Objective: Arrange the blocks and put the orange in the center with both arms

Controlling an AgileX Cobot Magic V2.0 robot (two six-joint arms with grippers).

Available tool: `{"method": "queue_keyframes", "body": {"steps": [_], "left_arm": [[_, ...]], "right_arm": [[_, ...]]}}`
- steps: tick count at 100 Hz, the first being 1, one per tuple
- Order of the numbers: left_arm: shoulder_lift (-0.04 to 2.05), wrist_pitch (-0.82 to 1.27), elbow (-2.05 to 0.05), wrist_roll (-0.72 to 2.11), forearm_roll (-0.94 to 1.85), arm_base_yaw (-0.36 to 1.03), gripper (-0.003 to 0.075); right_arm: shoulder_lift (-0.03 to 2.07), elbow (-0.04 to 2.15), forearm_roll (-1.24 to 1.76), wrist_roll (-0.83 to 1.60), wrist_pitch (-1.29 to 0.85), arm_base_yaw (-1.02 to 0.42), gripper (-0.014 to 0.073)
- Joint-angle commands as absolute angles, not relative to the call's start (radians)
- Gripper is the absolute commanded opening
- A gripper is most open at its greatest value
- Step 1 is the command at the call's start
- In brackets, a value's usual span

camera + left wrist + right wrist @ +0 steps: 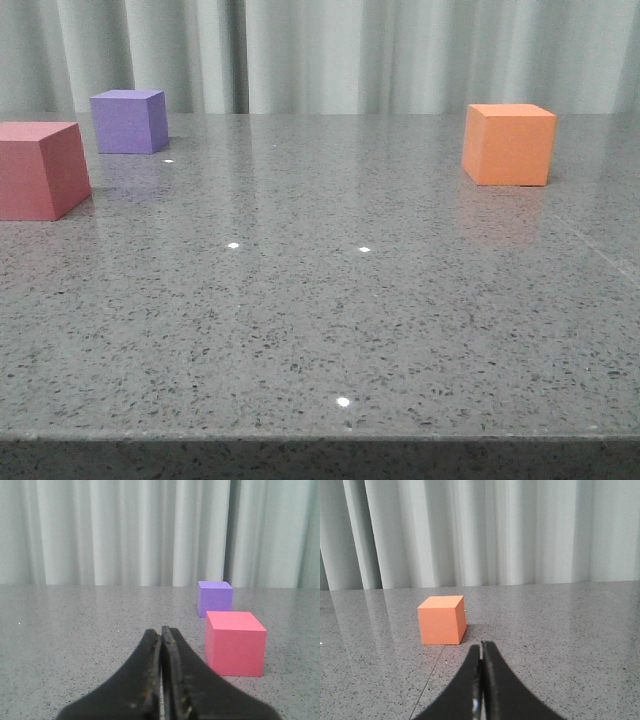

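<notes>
In the front view the red-pink cube (pixel 38 168) sits at the far left of the grey table, the purple cube (pixel 128 120) just behind it, and the orange cube (pixel 509 144) at the back right. No gripper shows in that view. My left gripper (pixel 161 631) is shut and empty, low over the table, with the red-pink cube (pixel 234 642) and the purple cube (pixel 215 598) ahead of it to one side. My right gripper (pixel 481 645) is shut and empty, a short way in front of the orange cube (pixel 442 619), apart from it.
A pale pleated curtain (pixel 330 50) hangs behind the speckled grey table (pixel 320 330). A thin seam (pixel 427 680) runs across the tabletop near the orange cube. The table's front edge (pixel 320 438) lies at the bottom of the front view.
</notes>
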State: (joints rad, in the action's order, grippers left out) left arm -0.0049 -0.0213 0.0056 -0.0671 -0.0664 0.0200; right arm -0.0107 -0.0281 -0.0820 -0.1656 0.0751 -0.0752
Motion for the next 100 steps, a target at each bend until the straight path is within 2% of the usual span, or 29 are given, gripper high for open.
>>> {"method": "queue_keyframes", "body": {"steps": [1, 33, 52, 73, 100], "left_arm": [[-0.036, -0.104, 0.048, -0.07, -0.06, 0.02, -0.002], [-0.036, -0.104, 0.048, -0.07, -0.06, 0.02, -0.002], [-0.036, -0.104, 0.048, -0.07, -0.06, 0.02, -0.002], [-0.036, -0.104, 0.048, -0.07, -0.06, 0.02, -0.002], [-0.036, -0.104, 0.048, -0.07, -0.06, 0.02, -0.002]], "right_arm": [[-0.03, -0.016, -0.08, -0.16, 0.165, -0.069, -0.0068], [-0.03, 0.009, -0.058, -0.16, 0.169, -0.069, -0.0068], [0.02, 0.152, -0.037, -0.16, -0.031, -0.069, -0.0068], [0.234, 0.385, -0.037, -0.16, -0.284, -0.069, -0.0068], [0.624, 0.718, -0.028, -0.16, -0.595, -0.069, -0.0068]]}}
